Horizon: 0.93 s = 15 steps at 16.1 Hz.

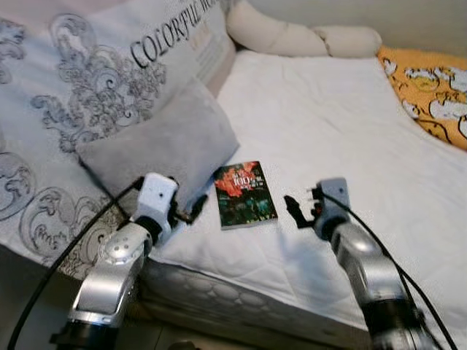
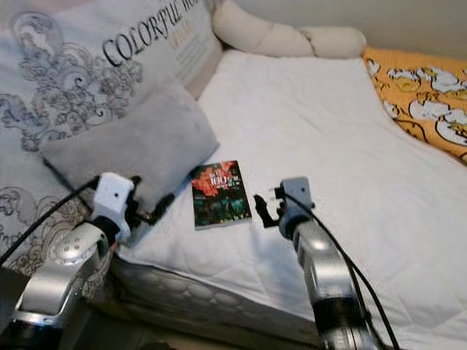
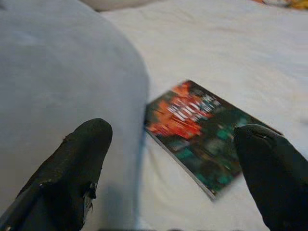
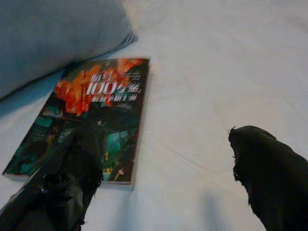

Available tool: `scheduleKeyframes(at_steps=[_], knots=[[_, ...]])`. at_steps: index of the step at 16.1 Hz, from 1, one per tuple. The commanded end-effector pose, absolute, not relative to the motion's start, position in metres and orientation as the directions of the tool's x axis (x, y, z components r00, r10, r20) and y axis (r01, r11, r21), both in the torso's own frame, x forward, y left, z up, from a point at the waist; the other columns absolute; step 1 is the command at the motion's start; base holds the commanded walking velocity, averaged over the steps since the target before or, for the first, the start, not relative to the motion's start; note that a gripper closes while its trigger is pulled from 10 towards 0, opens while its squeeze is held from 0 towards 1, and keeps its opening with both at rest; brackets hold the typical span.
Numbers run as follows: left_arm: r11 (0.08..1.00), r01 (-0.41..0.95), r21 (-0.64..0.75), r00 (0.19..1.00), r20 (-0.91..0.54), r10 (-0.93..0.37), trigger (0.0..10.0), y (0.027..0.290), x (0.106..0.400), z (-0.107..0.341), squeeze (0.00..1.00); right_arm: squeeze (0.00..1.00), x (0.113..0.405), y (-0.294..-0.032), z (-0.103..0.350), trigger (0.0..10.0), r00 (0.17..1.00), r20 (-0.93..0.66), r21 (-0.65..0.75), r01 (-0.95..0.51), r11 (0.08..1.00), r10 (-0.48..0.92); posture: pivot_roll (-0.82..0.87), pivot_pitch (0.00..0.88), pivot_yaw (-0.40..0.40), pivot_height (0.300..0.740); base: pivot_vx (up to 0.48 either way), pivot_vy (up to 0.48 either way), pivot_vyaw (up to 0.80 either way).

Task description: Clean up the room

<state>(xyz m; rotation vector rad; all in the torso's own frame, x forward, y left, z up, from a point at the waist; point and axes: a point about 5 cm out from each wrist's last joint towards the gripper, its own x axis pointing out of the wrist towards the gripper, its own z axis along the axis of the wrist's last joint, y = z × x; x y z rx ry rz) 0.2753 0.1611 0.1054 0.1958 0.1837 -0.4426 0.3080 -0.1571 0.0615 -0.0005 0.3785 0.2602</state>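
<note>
Book (image 3: 202,130) cover blurred, small print perhaps unreadable, yellow blanket (image 1: 430,87) cut off at edge

Two silver metallic arms, each with a rounded joint housing and a black cable routed along it. Left gripper (image 1: 191,212): white boxy wrist housing, black fingers. Right gripper (image 1: 298,211): grey wrist housing, black rough-edged fingers (image 4: 267,173)

White-sheeted bed (image 1: 328,117) with a pale wall (image 1: 365,11) behind.
</note>
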Motion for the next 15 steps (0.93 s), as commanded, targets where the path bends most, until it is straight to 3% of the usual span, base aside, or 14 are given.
scheduleKeyframes(at_steps=[1,4,9,13,15], knots=[[0.856,0.490,0.165,0.864,-0.226,-0.450,10.0,0.160,0.273,0.110,0.00,0.00,0.313,-0.155,0.053,10.0,0.877,-0.392,0.069,-0.274,0.959,0.279,0.12,0.000,0.051,0.740,0.000,0.000,0.00],[0.743,0.641,0.192,0.759,-0.303,-0.576,10.0,0.167,0.261,0.116,0.00,0.00,0.335,-0.159,0.048,10.0,0.862,-0.448,0.124,-0.204,0.971,0.238,0.16,0.011,0.061,0.740,0.000,0.000,0.00],[0.620,0.767,0.164,0.625,-0.406,-0.666,10.0,0.167,0.231,0.123,0.00,0.00,0.338,-0.153,0.040,10.0,0.843,-0.486,0.178,-0.161,0.971,0.229,0.23,0.163,0.069,0.740,0.000,0.000,0.00],[0.623,0.767,0.152,0.622,-0.414,-0.665,10.0,0.166,0.214,0.131,0.00,0.00,0.333,-0.153,0.033,10.0,0.842,-0.486,0.236,-0.133,0.963,0.235,0.27,0.248,0.061,0.740,0.000,0.000,0.00],[0.624,0.768,0.143,0.616,-0.428,-0.661,10.0,0.163,0.222,0.126,0.00,0.00,0.337,-0.147,0.039,10.0,0.859,-0.417,0.323,-0.166,0.932,0.297,0.29,0.265,0.057,0.740,0.000,0.000,0.00]])
